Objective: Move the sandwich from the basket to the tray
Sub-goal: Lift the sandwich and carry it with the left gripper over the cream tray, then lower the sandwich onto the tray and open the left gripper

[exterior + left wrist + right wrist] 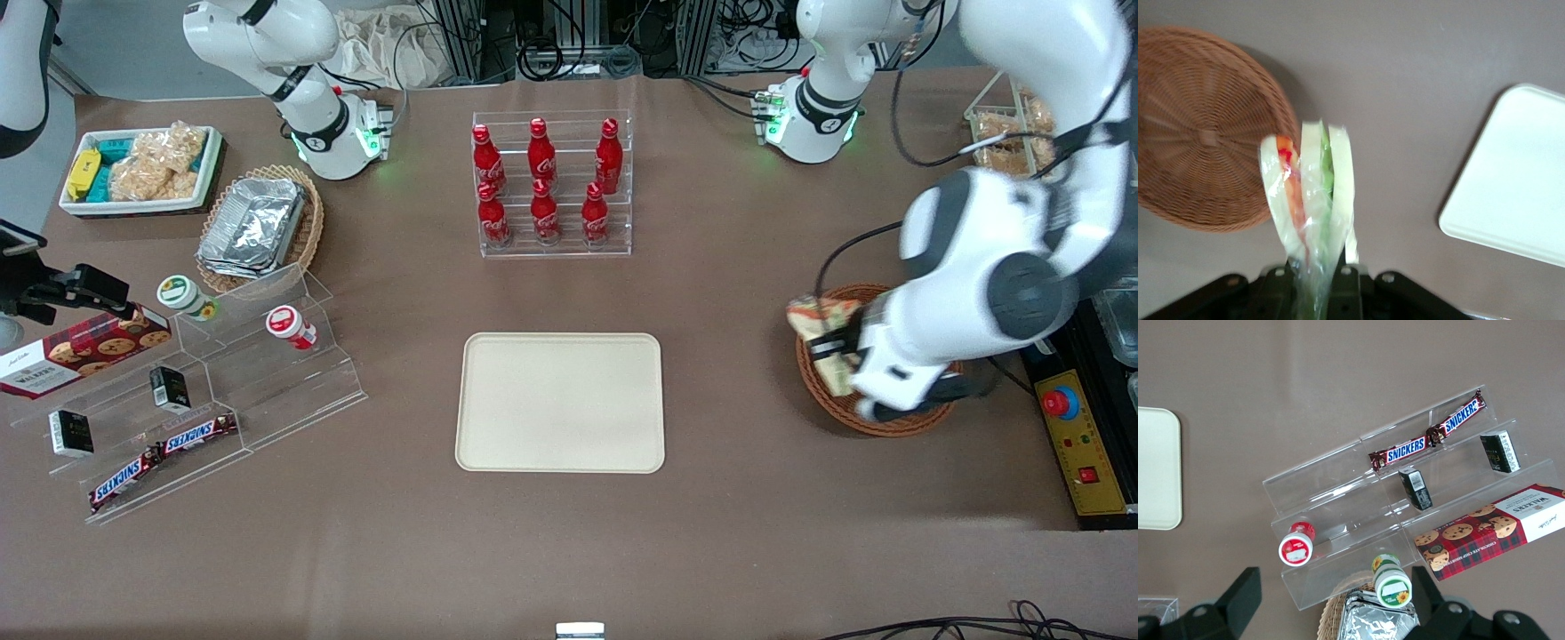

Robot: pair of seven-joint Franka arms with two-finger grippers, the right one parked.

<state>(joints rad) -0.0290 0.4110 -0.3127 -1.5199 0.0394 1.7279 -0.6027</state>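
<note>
My left gripper (831, 348) is shut on the wrapped sandwich (822, 322) and holds it above the reddish-brown wicker basket (876, 420), at the basket's edge toward the tray. In the left wrist view the sandwich (1313, 200) stands between my fingers, pale bread with orange-red and green layers in clear wrap, lifted off the basket (1201, 127), which shows nothing in it. The cream-beige tray (560, 402) lies flat in the middle of the table with nothing on it; it also shows in the left wrist view (1511, 180).
A clear rack of red cola bottles (549, 182) stands farther from the front camera than the tray. A clear stepped shelf with snacks (191, 391), a tan basket with foil containers (258, 227) and a white snack bin (138, 169) lie toward the parked arm's end. A control box (1080, 453) sits beside the basket.
</note>
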